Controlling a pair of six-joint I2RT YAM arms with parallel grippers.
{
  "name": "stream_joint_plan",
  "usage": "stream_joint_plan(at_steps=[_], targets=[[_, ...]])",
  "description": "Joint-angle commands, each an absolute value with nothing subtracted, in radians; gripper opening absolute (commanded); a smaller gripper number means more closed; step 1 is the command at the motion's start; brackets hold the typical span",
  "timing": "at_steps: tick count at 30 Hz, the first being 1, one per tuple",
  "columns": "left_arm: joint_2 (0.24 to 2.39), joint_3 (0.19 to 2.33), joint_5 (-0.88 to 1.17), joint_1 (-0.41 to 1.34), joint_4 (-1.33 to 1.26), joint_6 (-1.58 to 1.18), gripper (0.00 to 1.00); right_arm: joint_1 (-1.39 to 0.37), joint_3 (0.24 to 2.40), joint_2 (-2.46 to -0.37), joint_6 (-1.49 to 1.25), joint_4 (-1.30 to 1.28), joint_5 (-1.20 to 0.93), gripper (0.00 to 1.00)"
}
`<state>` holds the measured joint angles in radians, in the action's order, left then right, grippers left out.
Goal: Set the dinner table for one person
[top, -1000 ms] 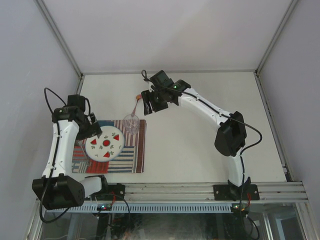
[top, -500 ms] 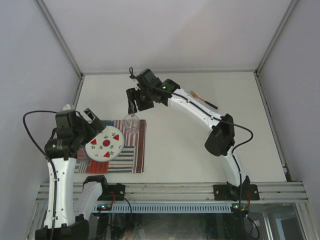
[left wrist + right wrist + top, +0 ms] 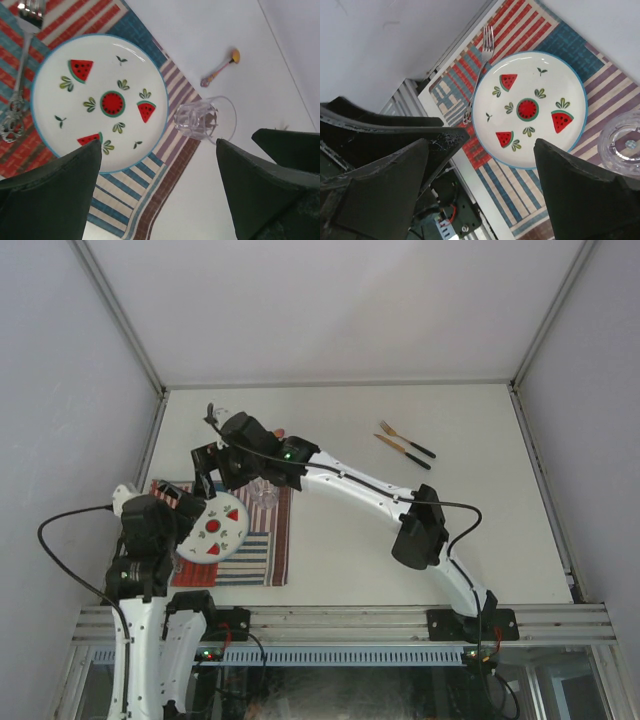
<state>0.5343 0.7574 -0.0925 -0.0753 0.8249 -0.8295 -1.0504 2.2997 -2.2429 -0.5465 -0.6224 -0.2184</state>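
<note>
On the off-white dinner table lies a striped placemat. A white plate with watermelon pictures sits on it. A silver fork lies left of the plate, and a clear glass stands at the mat's far right corner. A small gold-tipped spoon rests on the table beyond the glass. My left gripper hangs open above the mat's left side, holding nothing. My right gripper is open and empty, above the mat's left side, near the plate and fork.
Two dark-handled pieces of cutlery lie at the back right of the table. Aluminium rails edge the near side. The right arm stretches across the table's middle, and the left arm stands at the mat's left edge.
The right arm swung left from the far middle of the table to over the placemat, and its jaws opened wider. The left arm drew back toward the near edge.
</note>
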Motion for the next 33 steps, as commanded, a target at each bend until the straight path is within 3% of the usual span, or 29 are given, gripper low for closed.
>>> stream_joint_plan(at_steps=[1, 9, 15, 22, 33], targets=[[0.486, 0.747, -0.136, -0.069, 0.687, -0.878, 1.0, -1.125, 2.292, -2.203, -0.534, -0.507, -0.155, 0.92], [0.658, 0.897, -0.113, -0.067, 0.745, -0.737, 1.0, -1.134, 2.345, -2.262, -0.596, -0.48, -0.162, 1.0], [0.758, 1.014, -0.213, -0.024, 0.791, -0.708, 1.0, -1.16, 2.402, -2.27, -0.539, -0.486, -0.031, 1.0], [0.86, 1.008, -0.14, -0.018, 0.719, -0.707, 1.0, -1.151, 2.36, -2.24, -0.502, -0.469, -0.004, 0.99], [1.229, 1.185, -0.038, -0.013, 0.824, -0.683, 1.0, -1.096, 2.24, -2.187, -0.559, -0.393, -0.014, 0.97]])
